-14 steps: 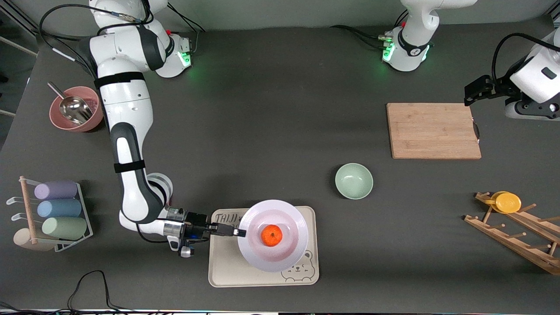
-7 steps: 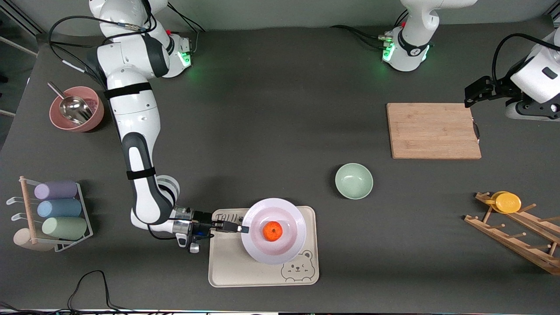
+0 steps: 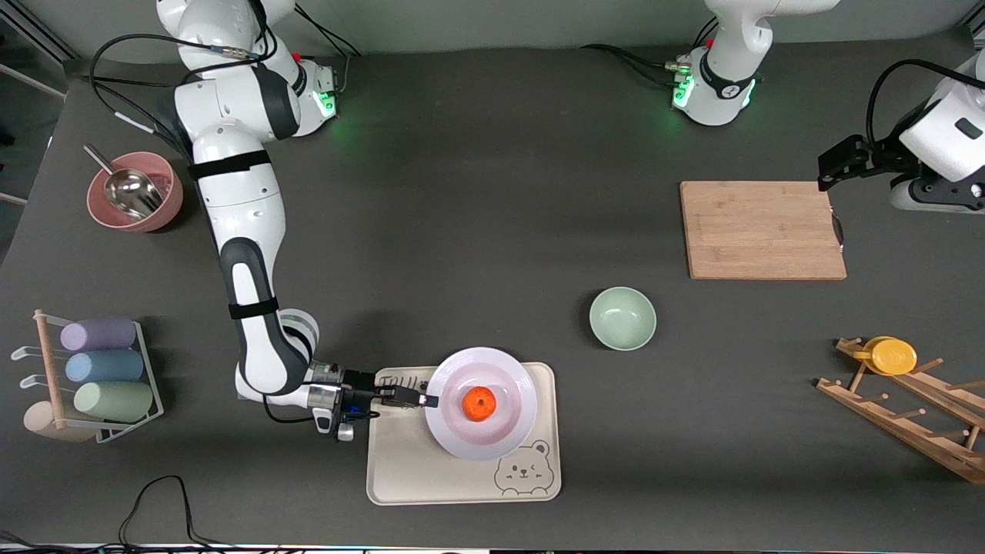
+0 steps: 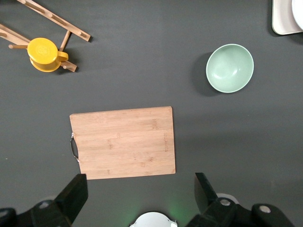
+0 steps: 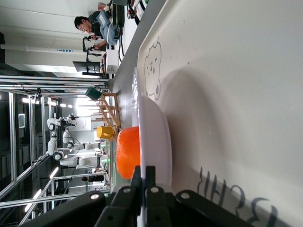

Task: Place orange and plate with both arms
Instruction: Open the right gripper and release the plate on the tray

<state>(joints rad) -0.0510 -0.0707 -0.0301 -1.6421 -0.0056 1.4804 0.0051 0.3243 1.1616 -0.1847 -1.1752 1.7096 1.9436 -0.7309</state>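
1. Looking down from the front view, the plate [image 3: 482,404] sits over the cream bear tray [image 3: 463,435], toward its end farther from the camera, with the orange [image 3: 478,403] at its centre. The right gripper [image 3: 423,401] is clenched on the plate's rim at the edge toward the right arm's end of the table. The plate has no long axis — it is round, lying about level, face up. I judge it stiff, smooth and probably breakable; the rim is the only place to take hold, and a one-sided pinch lets it tip. The orange is light and round, free to roll if the plate tilts.

2. Turning to the left wrist view, the left gripper [image 4: 137,196] hangs spread wide, holding nothing, over the wooden cutting board [image 4: 123,142]; this arm waits. The green bowl [image 4: 229,67] and yellow cup [image 4: 43,54] lie apart.

3. Closing in, the right wrist view shows thin fingers [image 5: 150,182] nipping the plate's edge [image 5: 158,137] — the orange [image 5: 128,152] just inside.
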